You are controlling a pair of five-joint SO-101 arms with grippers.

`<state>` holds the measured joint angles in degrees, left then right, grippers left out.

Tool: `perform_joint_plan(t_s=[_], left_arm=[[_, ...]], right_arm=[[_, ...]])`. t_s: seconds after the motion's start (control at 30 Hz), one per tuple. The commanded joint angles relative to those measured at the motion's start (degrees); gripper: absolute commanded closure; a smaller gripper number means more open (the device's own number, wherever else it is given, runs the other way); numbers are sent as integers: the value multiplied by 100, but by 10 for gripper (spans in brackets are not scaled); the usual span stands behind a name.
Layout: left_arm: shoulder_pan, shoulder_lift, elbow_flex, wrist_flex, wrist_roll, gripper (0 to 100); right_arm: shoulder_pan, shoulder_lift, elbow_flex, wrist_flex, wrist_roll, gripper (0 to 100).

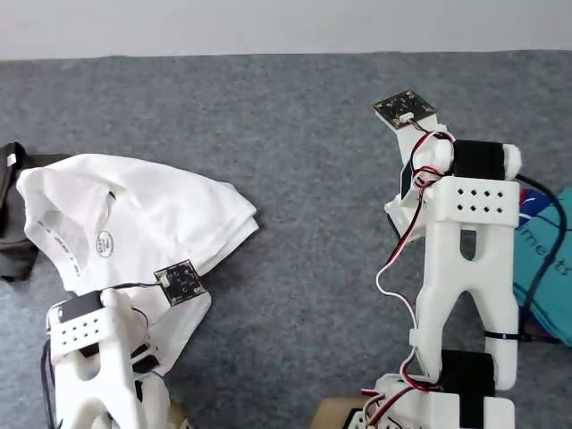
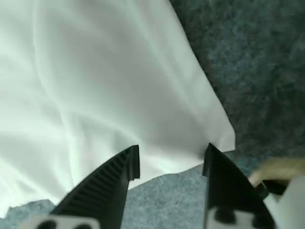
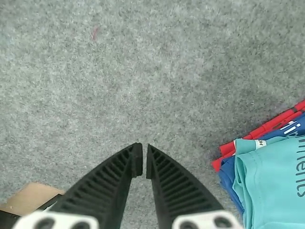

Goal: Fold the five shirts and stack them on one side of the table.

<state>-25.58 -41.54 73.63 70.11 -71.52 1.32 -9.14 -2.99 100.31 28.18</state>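
At the near edge of the grey felt-like worktop [image 1: 313, 134], a flat brown cardboard piece [image 1: 335, 416] lies just left of the base of the white plastic right arm [image 1: 465, 250]. The white plastic left arm [image 1: 98, 357] stands at the near left corner. Its left tool [image 2: 172, 155] hangs with both black ribbed jaws spread wide and holding nothing, poised over the near hem of a rumpled white cotton shirt [image 1: 134, 223]. One jaw tip is over the cloth and the other at its corner, where the fabric meets bare worktop. Across on the right, the right tool [image 3: 144, 155] is drawn together to a thin slit, gripping nothing, above open grey surface. Just to its right is a stack of folded shirts [image 3: 267, 176], teal on top of blue and red, lying at the right edge of the worktop [image 1: 547, 268] and partly hidden behind the right arm. The white shirt spreads over the left side, its collar toward the left and a small round label showing inside the neck. At the left edge a dark garment [image 1: 13, 223] lies touching the white shirt. Bare grey worktop runs on to the far edge.
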Motion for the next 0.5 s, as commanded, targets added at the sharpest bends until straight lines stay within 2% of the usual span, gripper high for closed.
perform_joint_plan(t_s=[0.0, 0.23, 0.47], left_arm=[[62, -79, 40, 79, -79, 776], [62, -79, 497, -633, -62, 785], [62, -70, 673, -914, -62, 891]], right_arm=[[-31, -22, -35, 180, 44, 973], [-31, -31, -35, 189, 44, 973], [-31, -66, -53, 189, 44, 973]])
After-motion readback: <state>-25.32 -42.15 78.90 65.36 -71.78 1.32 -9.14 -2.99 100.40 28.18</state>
